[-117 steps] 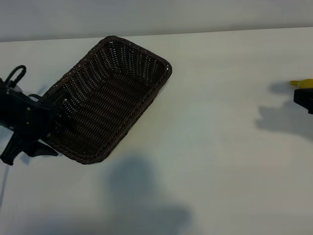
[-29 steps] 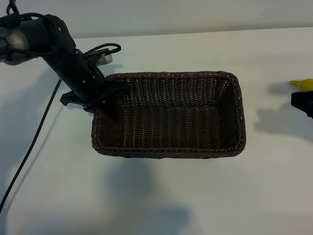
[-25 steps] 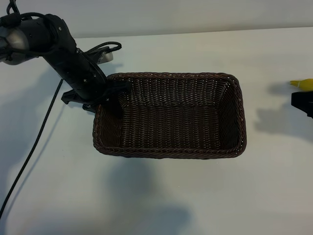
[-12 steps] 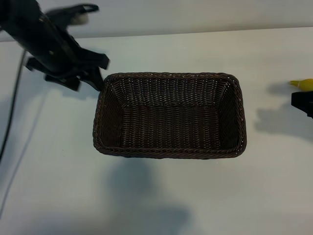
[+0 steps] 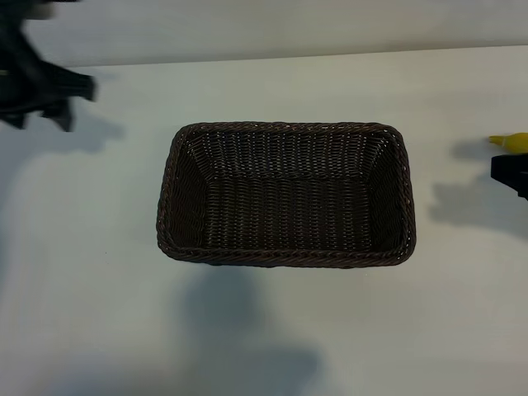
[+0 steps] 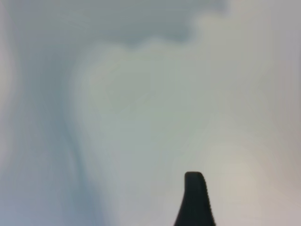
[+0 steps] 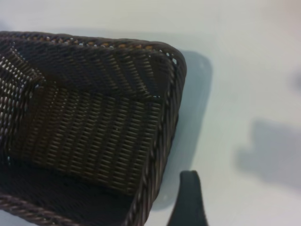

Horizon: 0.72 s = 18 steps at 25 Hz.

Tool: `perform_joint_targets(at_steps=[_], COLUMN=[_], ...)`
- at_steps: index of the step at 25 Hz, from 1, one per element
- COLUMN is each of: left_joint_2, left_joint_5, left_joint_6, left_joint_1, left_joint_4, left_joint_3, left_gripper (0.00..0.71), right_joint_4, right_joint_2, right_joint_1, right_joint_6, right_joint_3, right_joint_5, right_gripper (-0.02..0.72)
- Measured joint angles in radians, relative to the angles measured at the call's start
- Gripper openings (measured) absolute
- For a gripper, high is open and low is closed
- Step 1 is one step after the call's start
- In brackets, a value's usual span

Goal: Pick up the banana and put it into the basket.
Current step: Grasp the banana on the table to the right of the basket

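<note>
Basket empty mid-bench, banana just poking in at far right beside spread right hand, left hand spread, well clear: best to grasp banana mid-length, then lower gently inside.

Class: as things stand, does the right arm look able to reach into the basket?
Probably yes: the basket sits open-topped with nothing inside, and bare table separates it from the right tool.

White table, plain surface. Dark brown woven basket sits on it near centre, long side across the exterior view.
</note>
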Motion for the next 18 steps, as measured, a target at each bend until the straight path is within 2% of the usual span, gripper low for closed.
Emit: perform_joint_targets(at_steps=[3,5,12,18], left_joint_2=[0.0,0.0,-0.025,-0.173], left_joint_5=[0.015,0.055,0.163,0.172], left_joint_6=[0.011,0.017,0.073,0.077], left_joint_1=[0.11,0.153,0.158,0.158], left_joint_4=[0.014,0.02,-0.005,-0.016], left_joint_3=[0.0,0.0,0.0,0.05], left_gripper=[0.566,0.566,0.565,0.537], right_joint_4=[0.0,0.0,0.0,0.0], right_joint_2=[0.0,0.0,0.0,0.0], right_joint_1=[0.0,0.0,0.0,0.0], right_joint_6=[0.0,0.0,0.0,0.0], right_joint_3=[0.0,0.0,0.0,0.0], right_joint_5=[0.0,0.001,0.001,0.002], right_gripper=[0.584,0.584,0.584,0.584])
